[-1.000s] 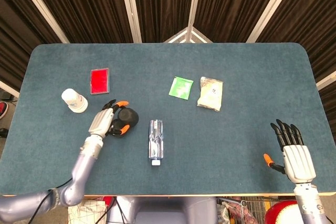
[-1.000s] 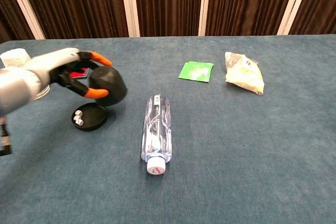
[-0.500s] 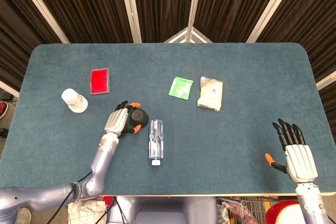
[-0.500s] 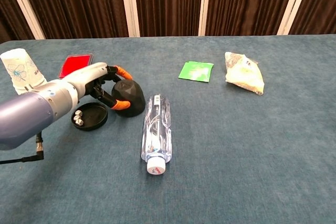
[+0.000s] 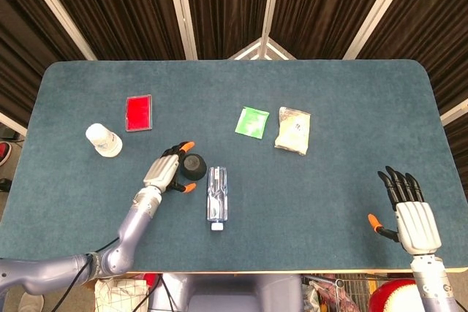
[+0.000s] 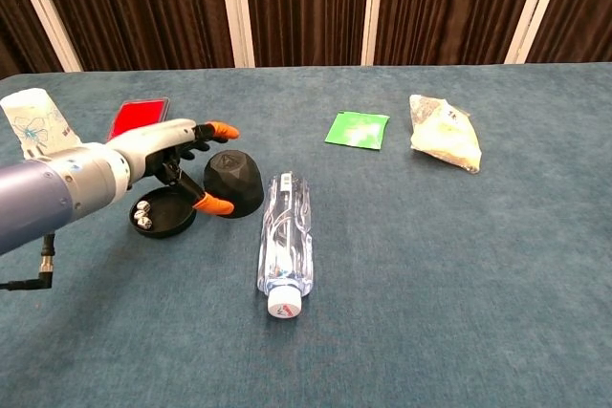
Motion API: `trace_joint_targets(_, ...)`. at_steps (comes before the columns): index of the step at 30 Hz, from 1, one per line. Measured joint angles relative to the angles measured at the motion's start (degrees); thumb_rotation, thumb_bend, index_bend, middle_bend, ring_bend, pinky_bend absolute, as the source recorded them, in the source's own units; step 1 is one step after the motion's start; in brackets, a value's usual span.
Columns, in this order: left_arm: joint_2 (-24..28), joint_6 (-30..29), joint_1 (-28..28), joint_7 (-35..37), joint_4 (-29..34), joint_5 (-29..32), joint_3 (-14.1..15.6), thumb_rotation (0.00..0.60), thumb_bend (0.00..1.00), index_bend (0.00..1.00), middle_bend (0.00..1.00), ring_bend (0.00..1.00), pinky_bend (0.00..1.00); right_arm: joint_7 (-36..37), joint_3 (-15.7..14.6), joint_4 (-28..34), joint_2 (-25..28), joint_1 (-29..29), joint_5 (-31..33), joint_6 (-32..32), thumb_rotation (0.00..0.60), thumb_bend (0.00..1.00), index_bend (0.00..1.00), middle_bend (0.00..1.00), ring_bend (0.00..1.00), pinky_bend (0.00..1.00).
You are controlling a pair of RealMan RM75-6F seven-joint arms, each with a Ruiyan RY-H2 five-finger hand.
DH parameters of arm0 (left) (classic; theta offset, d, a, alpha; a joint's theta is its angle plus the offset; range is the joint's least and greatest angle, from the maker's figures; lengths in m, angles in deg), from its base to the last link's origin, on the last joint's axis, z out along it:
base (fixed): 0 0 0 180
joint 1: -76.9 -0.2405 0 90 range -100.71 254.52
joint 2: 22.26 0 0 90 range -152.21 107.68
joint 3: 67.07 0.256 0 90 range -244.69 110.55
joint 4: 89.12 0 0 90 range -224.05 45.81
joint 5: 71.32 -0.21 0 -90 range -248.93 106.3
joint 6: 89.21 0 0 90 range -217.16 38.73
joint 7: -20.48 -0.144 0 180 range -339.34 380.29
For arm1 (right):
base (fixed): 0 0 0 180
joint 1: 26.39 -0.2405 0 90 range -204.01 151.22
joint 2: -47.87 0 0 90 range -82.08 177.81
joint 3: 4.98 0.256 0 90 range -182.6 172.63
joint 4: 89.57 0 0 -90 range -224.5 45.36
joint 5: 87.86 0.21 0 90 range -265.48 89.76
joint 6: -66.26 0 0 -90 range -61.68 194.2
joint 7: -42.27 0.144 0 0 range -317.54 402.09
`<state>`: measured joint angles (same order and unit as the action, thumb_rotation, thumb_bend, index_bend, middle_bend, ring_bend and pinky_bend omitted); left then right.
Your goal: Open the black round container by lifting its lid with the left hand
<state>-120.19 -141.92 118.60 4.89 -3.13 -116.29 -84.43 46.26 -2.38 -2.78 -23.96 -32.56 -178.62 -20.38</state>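
We see the black lid (image 6: 235,182) resting dome-up on the blue counter (image 5: 329,188), off its base and just left of the clear plastic bottle (image 6: 285,241) that lies on its side, cap toward us. Our left hand (image 6: 177,155) hangs beside the lid with fingers spread and orange tips apart, holding nothing; in the chest view one fingertip sits close against the lid's lower left edge, though we cannot tell whether it touches.

The chest view alone shows us the shallow black base (image 6: 163,212) of the round container, open on the counter just left of the lid, with small pale pieces inside it. From the head view that base is hidden under our left hand (image 5: 165,171), and we see only the lid (image 5: 194,166) as a dark disc between the hand and the bottle (image 5: 216,196).

The head view alone shows our right hand (image 5: 406,206), at the counter's near right corner, well apart from everything, fingers extended and spread, holding nothing; the chest view does not reach it.

Both views take in the red card (image 5: 139,112) and the white paper cup (image 5: 104,139) at far left, and the green packet (image 5: 252,122) beside the pale snack bag (image 5: 293,130) toward the middle right. In the chest view the cup (image 6: 38,121) shows a printed pattern that the overhead angle does not show.
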Motion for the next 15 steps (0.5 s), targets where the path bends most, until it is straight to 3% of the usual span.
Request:
trace_joint_targets(8, 6.38, -4.79, -2.10, 0.51, 10.93, -4.56, -0.44, 0.600, 0.32, 0.07, 0.00, 0.00, 0.00, -0.07, -0.21, 0.16, 0.06, 0.20, -0.38, -0.40, 0.600, 0.29, 0.07, 0.02, 0.07, 0.01)
trace_joint_targets(12, 11.12, -10.35, -4.96, 0.04, 17.75, -9.31, 0.22, 0.600, 0.34, 0.18, 0.15, 0.00, 0.00, 0.00, -0.31, 0.38, 0.19, 0.32, -0.61, -0.67, 0.600, 0.29, 0.07, 0.02, 0.07, 0.01)
trace_joint_targets(15, 14.07, -16.91, -8.25, -1.78, 21.53, -13.10, 1.92, 0.600, 0.34, 0.22, 0.17, 0.00, 0.00, 0.10, -0.31, 0.47, 0.24, 0.36, -0.64, -0.79, 0.600, 0.29, 0.07, 0.02, 0.07, 0.01)
